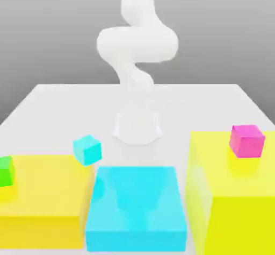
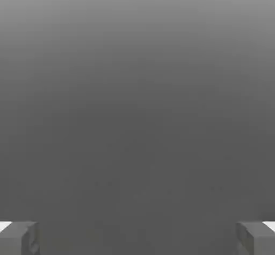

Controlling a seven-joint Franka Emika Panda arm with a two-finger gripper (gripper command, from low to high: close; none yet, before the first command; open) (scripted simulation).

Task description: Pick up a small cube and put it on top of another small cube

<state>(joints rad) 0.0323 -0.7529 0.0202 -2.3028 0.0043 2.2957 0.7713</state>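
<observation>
Pre-grasp by the look of it: gripper point(image 2: 137, 238) wide open, nothing held. Magenta cube point(image 1: 247, 141) sits on the tall yellow block point(image 1: 244, 224), exterior view's right. Next move should be over it, jaws square to its faces, then down. Stack target unclear: cyan cube point(image 1: 87, 150) looks tilted near the left yellow block point(image 1: 43, 231), support can't be told; green cube point(image 1: 6, 171) on that block. Blocks read as solid stands, not containers.
</observation>
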